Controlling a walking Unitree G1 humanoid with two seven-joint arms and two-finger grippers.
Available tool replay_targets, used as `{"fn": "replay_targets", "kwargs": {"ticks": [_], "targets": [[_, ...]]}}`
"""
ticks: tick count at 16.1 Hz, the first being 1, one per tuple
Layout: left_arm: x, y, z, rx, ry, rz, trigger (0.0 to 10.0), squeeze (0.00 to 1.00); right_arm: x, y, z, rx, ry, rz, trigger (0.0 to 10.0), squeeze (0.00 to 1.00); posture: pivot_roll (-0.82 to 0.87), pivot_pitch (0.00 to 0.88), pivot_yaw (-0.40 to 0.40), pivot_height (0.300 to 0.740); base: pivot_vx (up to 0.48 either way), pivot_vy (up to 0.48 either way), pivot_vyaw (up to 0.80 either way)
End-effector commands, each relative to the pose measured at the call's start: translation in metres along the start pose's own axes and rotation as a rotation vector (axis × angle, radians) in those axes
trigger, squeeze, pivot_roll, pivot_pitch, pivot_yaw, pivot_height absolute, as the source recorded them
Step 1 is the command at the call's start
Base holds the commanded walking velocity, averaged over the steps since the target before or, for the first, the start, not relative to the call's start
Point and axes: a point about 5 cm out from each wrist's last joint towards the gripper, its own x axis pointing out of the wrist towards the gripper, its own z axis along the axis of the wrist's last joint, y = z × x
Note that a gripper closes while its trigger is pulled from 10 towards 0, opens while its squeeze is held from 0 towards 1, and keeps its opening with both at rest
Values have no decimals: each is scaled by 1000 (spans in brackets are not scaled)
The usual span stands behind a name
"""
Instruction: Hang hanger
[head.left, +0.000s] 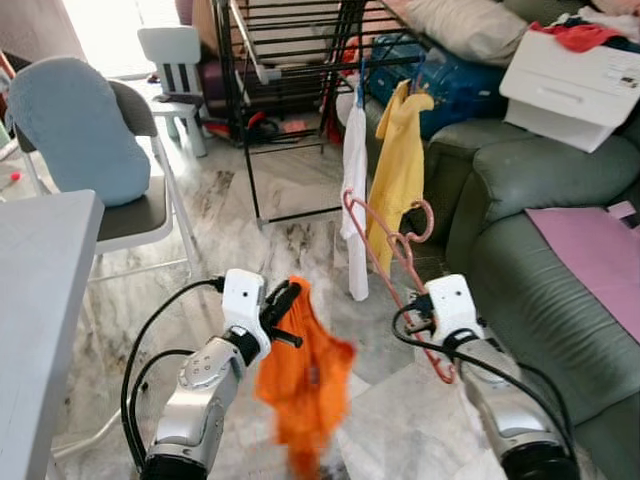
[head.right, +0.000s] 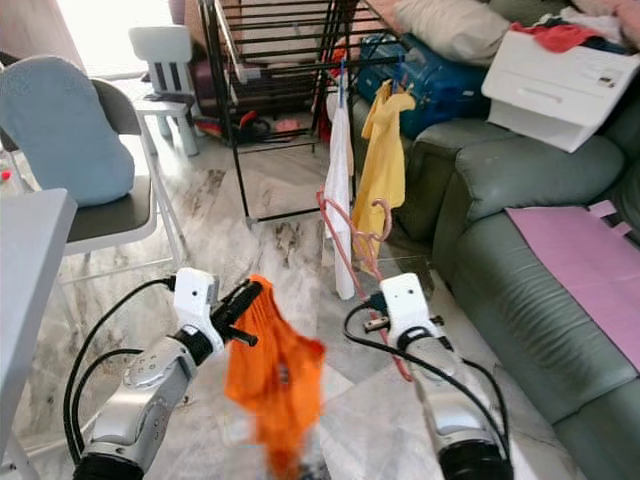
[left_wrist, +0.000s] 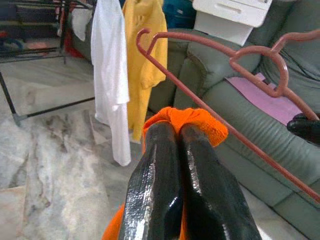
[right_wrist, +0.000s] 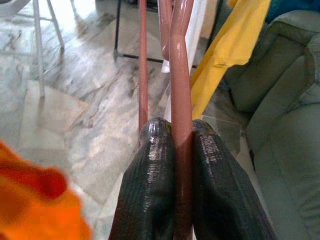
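Marble floor (head.left: 250, 240); right claw (right_wrist: 182, 131) pinches curved pink hanger (head.left: 385, 255).

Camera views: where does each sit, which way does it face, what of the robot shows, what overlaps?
Eye views: head stereo pair, forward and down; both arms, left tool holding orange garment, right tool holding pink hanger.
Left wrist: along its fingers pinching the garment, toward the sofa.
Right wrist: along its fingers clamping the hanger, toward the floor.
Shared: yellow shirt and hanger show in all.

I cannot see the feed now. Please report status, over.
Left hand shut on orange garment. Right hand shut on pink hanger. Drying rack ahead, white shirt and yellow shirt hanging.
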Motion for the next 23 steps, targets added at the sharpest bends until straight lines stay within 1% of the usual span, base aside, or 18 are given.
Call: {"fn": "replay_targets", "kwargs": {"ticks": [1,2,3,4,5,6,7,8,9,10,11,12,13,15,16,18,20,23], "targets": [[-1,-3,6,30,-29,-22,10000,0,0,-3,9,-26,-28,37,10000,0,-180,0,40,740,0,0,0],[-1,-2,6,35,-28,-20,10000,0,-2,-2,9,-44,-36,91,10000,0,-180,0,41,740,0,0,0],[-2,-1,8,43,-34,-17,10000,0,-5,-2,9,-92,-36,145,10000,0,-179,0,41,740,0,0,0],[-2,2,10,76,-34,-14,10000,0,-8,-4,9,-133,-27,178,10000,0,-179,0,42,740,0,0,0],[-2,4,12,96,-35,-12,10000,0,-10,-8,9,-157,-22,186,10000,0,-178,0,42,740,0,0,0],[-2,12,18,177,-37,-12,10000,0,-13,-18,10,-225,6,214,10000,0,-176,0,44,740,0,0,0],[-2,18,23,319,-25,-34,10000,0,-16,-28,11,-257,22,234,10000,0,-174,0,45,740,0,0,0],[-3,23,26,430,-12,-47,10000,0,-18,-36,12,-277,33,242,10000,0,-173,0,46,740,0,0,0],[-2,31,30,483,-4,-37,10000,0,-21,-42,14,-297,47,266,10000,0,-172,0,46,740,0,0,0],[0,39,37,607,11,-38,10000,0,-24,-48,19,-321,59,308,10000,0,-172,0,49,740,0,0,0],[1,46,42,753,29,-49,10000,0,-28,-53,24,-346,53,355,10000,0,-171,0,50,740,0,0,0],[2,53,45,802,49,-39,10000,0,-31,-56,26,-359,60,389,10000,0,-171,0,51,740,0,0,0],[5,61,50,832,58,-8,10000,0,-36,-63,28,-399,77,430,10000,0,-174,0,54,740,0,0,0],[8,68,57,879,49,17,10000,0,-46,-67,31,-398,87,515,10000,0,-175,0,54,740,0,0,0],[10,71,59,894,44,33,10000,0,-54,-72,32,-416,120,566,10000,0,-178,0,56,740,0,0,0],[12,71,58,907,42,32,10000,0,-59,-74,33,-404,130,606,10000,0,-179,0,59,740,0,0,0],[14,66,53,914,39,11,10000,0,-65,-74,33,-392,146,661,10000,0,-181,0,60,740,0,0,0],[15,64,50,916,33,0,10000,0,-66,-72,33,-384,151,690,10000,0,-176,0,59,740,0,0,0]]}}
